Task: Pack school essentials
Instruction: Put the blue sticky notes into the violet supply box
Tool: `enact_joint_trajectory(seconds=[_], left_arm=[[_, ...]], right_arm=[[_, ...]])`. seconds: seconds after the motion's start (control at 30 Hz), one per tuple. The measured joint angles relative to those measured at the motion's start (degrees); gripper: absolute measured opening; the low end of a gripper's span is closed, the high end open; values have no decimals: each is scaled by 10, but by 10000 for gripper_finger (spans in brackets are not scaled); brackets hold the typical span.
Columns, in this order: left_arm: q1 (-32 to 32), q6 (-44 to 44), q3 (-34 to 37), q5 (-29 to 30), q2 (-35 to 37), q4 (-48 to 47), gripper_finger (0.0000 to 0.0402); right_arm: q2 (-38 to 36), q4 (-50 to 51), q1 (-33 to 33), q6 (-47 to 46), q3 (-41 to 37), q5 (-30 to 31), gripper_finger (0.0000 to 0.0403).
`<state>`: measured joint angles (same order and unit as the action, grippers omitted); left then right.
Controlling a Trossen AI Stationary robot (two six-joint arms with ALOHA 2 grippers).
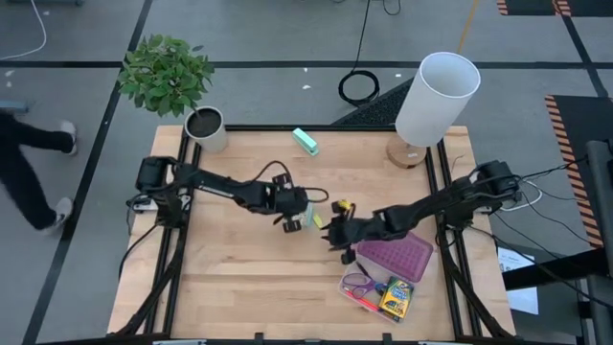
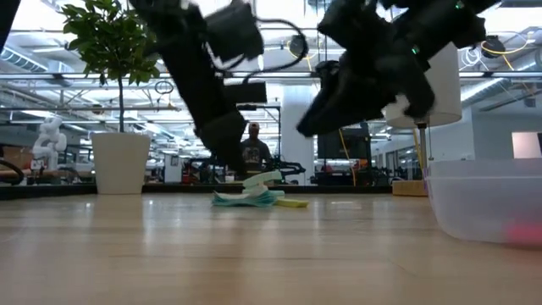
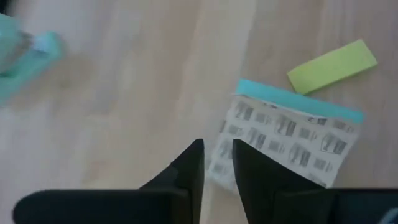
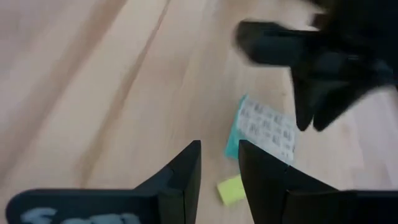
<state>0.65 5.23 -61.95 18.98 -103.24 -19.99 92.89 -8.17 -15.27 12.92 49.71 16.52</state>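
Observation:
The small multicoloured card (image 3: 292,140), white with a teal edge, sits at mid-table with the tiny yellow eraser (image 3: 333,66) just beyond it. My left gripper (image 1: 290,222) is over the card's left end, closing. My right gripper (image 1: 335,235) hovers part open just right of the eraser (image 1: 318,220), with nothing between its fingers (image 4: 186,174). Purple-handled scissors (image 1: 359,284), a red pen (image 1: 364,302) and the green-yellow crayon box (image 1: 396,299) lie near the front right. The orange pencil is not in view. My left gripper comes at the card from above, fingers pointing down. The card's near corner (image 3: 219,163) lies on the table below the two fingers. In the low view the card (image 2: 254,191) lies on the table.
A purple case (image 1: 395,257) lies right of my right gripper. The teal block (image 1: 305,141) lies near the far edge. A potted plant (image 1: 204,125) stands at the far left corner and a white lamp (image 1: 433,91) at the far right. A person walks past the table's left side.

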Motion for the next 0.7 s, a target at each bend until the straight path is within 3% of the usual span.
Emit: enact_joint_trajectory(seconds=[0.07,0.2,0.4,0.7], left_arm=[[-18,-17,37,-45,0,71,71],[-40,-33,89,-106,0,181,41],[-45,-33,127,-116,2,198,4],[-46,-109,169,-172,3,257,13]], right_arm=[[14,43,0,53,15,5,101],[37,33,4,137,22,13,100],[70,23,22,148,42,2,100],[158,78,26,194,121,1,100]])
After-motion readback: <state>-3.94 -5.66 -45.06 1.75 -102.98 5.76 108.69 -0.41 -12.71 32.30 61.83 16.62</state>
